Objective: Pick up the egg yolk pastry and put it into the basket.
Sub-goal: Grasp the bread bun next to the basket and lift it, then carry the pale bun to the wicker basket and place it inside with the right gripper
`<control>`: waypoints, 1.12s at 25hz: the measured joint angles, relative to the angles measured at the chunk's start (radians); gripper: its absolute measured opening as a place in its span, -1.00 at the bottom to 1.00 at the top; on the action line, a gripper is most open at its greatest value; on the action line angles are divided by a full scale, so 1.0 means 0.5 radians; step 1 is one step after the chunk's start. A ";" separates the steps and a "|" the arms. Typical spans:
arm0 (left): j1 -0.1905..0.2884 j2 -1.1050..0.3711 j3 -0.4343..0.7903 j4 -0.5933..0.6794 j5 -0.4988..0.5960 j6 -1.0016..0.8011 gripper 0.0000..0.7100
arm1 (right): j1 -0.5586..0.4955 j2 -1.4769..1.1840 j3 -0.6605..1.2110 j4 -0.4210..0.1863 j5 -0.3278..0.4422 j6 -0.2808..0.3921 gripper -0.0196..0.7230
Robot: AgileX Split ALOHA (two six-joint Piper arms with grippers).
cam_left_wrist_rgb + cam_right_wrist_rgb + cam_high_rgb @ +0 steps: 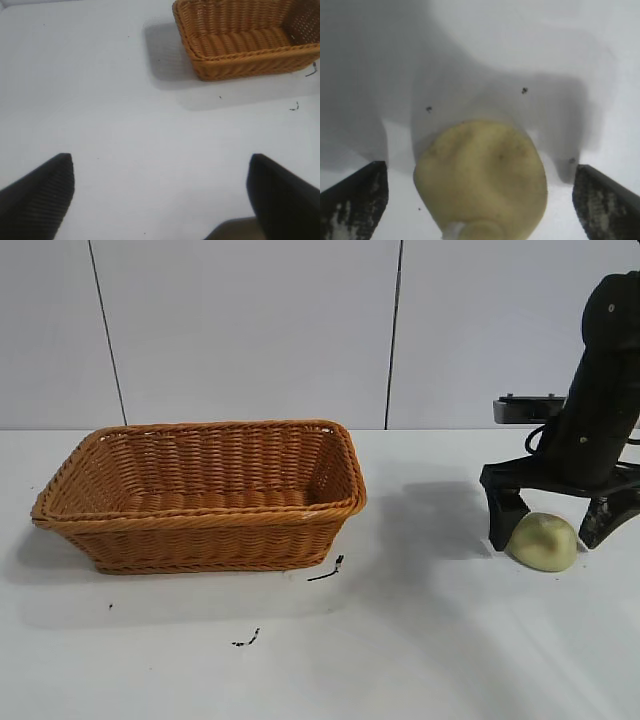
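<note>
Exterior view: the basket [200, 495] stands on the white table [420, 640], its woven sides sloping out to a thick braided rim, its inside bare. Well apart from the basket, toward the side of the right arm, the pastry [543, 541] lies on the table, a small pale yellow dome. The right gripper [548, 530] is down at the pastry with its fingers [505, 522] spread wide, one on each side of it. The finger nearer the basket stands just beside the pastry; whether it touches cannot be told here. Two small dark marks lie on the table close in front of the basket. The left arm does not show in this view.

Left wrist view: the left gripper [161, 192] hangs over bare table, well apart from the basket [245, 40], which sits far off. Its two dark fingers [42, 195] are wide open with nothing between them.

Right wrist view: the pastry [482, 177] fills the space between the two fingers [357, 200] of the right gripper [481, 197], which stand open. A clear gap of table [470, 50] shows on each side of the pastry, so neither finger touches it. Small dark specks dot the table just past the pastry.
</note>
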 joint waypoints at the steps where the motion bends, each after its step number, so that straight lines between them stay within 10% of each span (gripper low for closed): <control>1: 0.000 0.000 0.000 0.000 0.000 0.000 0.96 | 0.000 0.000 -0.003 0.002 0.010 -0.011 -0.43; 16: 0.000 0.000 0.000 0.000 0.000 0.000 0.96 | 0.091 -0.240 -0.880 -0.066 0.810 -0.053 -0.56; 28: 0.000 0.000 0.000 0.000 0.000 0.000 0.96 | 0.607 -0.071 -1.472 -0.129 0.931 0.108 -0.57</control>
